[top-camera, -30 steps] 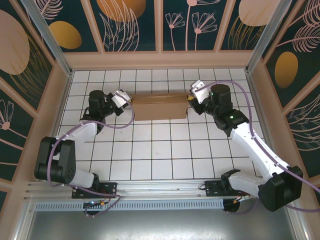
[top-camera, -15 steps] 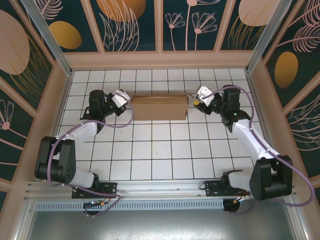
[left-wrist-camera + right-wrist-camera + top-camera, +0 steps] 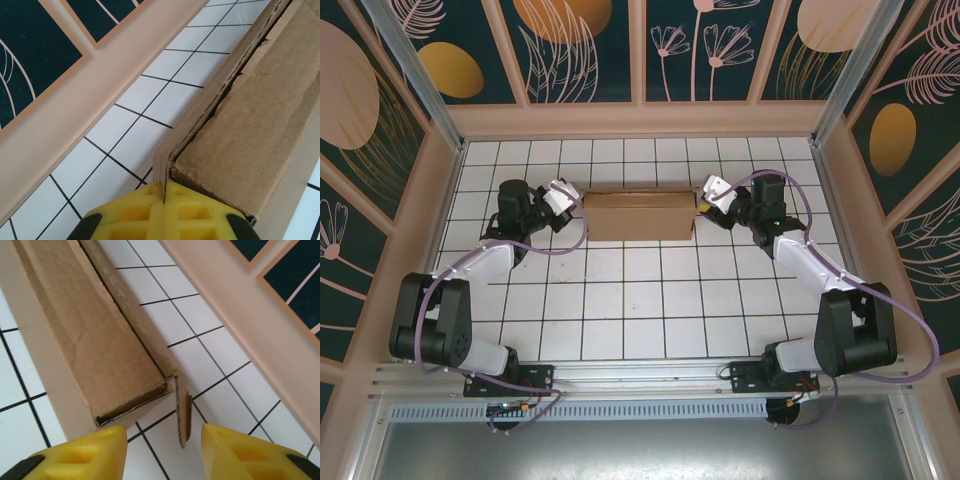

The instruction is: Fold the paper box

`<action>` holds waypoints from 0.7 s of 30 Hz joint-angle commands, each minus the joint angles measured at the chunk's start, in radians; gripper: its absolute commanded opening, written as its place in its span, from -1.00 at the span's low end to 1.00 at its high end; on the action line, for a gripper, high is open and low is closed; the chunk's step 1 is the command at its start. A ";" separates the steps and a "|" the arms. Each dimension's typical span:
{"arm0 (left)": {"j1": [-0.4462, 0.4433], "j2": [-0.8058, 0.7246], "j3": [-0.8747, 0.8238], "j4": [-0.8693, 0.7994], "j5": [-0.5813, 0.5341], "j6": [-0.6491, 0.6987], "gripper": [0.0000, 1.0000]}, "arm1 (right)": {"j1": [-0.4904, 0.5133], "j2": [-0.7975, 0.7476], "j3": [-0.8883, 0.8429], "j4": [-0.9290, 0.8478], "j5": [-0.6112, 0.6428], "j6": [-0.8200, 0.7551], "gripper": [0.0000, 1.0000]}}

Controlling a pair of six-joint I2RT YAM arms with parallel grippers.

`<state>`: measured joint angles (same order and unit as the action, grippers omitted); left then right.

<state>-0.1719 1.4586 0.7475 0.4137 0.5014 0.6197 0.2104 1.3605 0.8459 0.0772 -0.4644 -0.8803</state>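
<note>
The paper box (image 3: 638, 214) is a brown cardboard box, folded up and lying across the white tiles at the back. My left gripper (image 3: 577, 200) sits at its left end. In the left wrist view the yellow fingers (image 3: 195, 210) are shut on the thin end flap at the corner of the box (image 3: 260, 110). My right gripper (image 3: 704, 201) is at the right end of the box (image 3: 95, 340). It is open (image 3: 162, 437), and a loose side tab (image 3: 183, 410) sticks out between its fingertips without touching either.
The beige back wall (image 3: 640, 118) runs about two tiles behind the box, and also passes close by in the left wrist view (image 3: 75, 100) and the right wrist view (image 3: 260, 315). Side walls (image 3: 430, 230) close in the tiled floor (image 3: 640, 300).
The left gripper has closed on the end flap. The right arm first drew away to the right, and its gripper has now come back to the right end, jaws open around the tab.
</note>
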 commanded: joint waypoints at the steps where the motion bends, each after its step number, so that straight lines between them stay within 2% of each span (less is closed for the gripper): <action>1: 0.005 -0.015 0.014 -0.043 0.032 -0.003 -1.00 | -0.006 -0.005 0.028 0.047 0.020 -0.018 -0.15; 8: 0.005 -0.016 0.021 -0.051 0.031 -0.006 -1.00 | -0.001 0.031 0.059 0.032 0.011 -0.016 -0.27; 21: 0.005 -0.021 0.033 -0.077 0.052 -0.037 -1.00 | 0.027 0.078 0.094 0.003 0.003 0.003 -0.72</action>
<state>-0.1715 1.4574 0.7654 0.3733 0.5163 0.6083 0.2237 1.4292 0.8989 0.0856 -0.4610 -0.8841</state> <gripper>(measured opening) 0.051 0.146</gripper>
